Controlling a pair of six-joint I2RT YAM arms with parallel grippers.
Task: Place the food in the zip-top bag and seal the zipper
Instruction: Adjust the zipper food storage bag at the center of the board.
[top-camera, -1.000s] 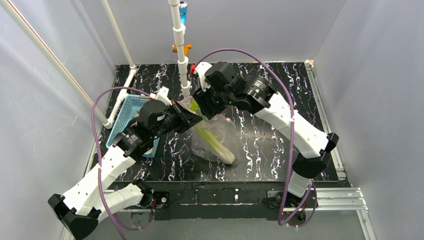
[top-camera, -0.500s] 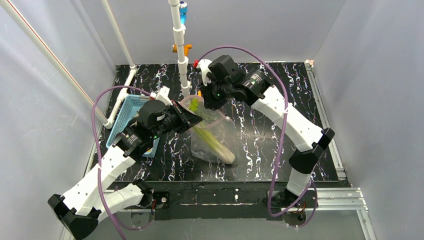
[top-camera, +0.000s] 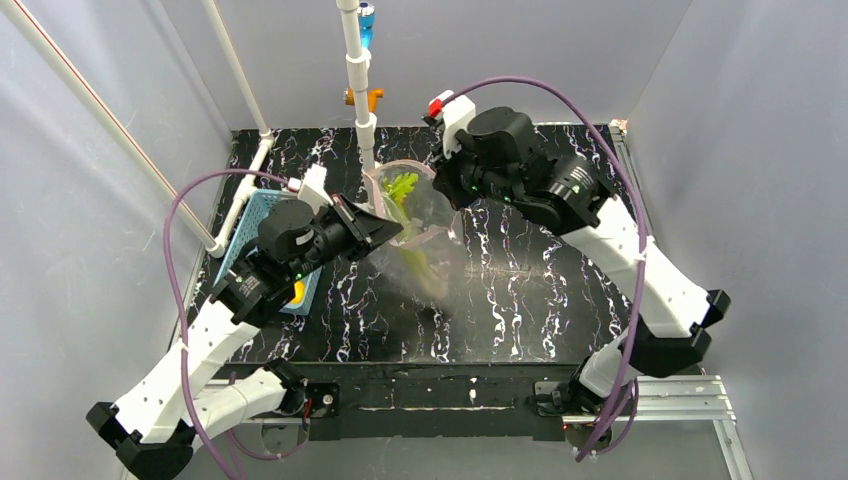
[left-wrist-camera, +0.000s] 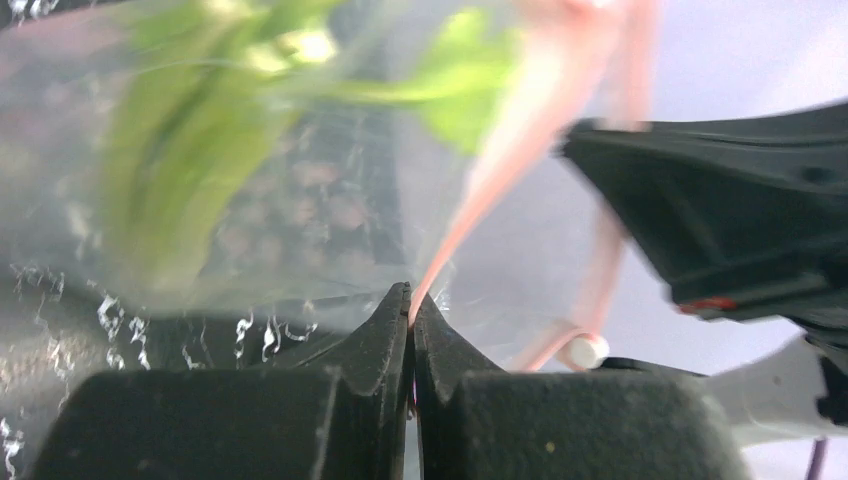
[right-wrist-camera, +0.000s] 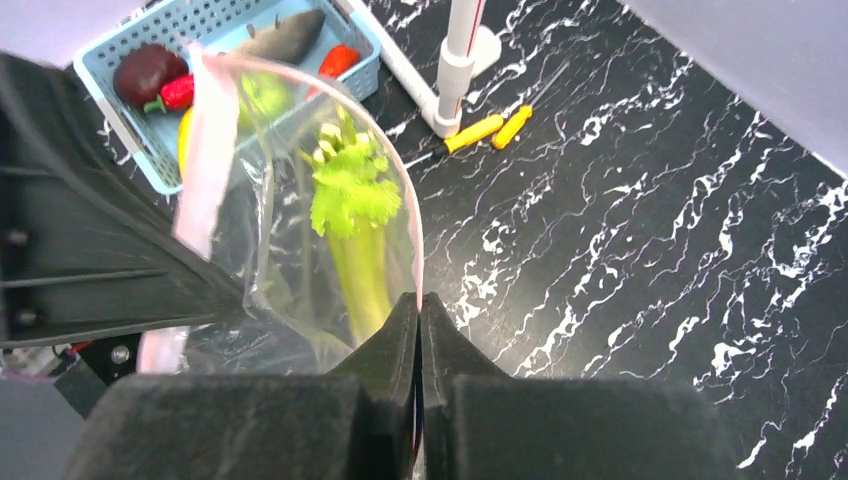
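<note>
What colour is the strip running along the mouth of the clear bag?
Pale pinkish-red. The zipper strip shows best in the right wrist view.

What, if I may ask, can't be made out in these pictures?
- Left wrist view: leek and bag are blurred.
- Top view: basket contents are mostly covered by the left arm.
- Right wrist view: the leek's lower end is hidden behind the right claw.
- Top view: the bag's bottom is a blur.
</note>
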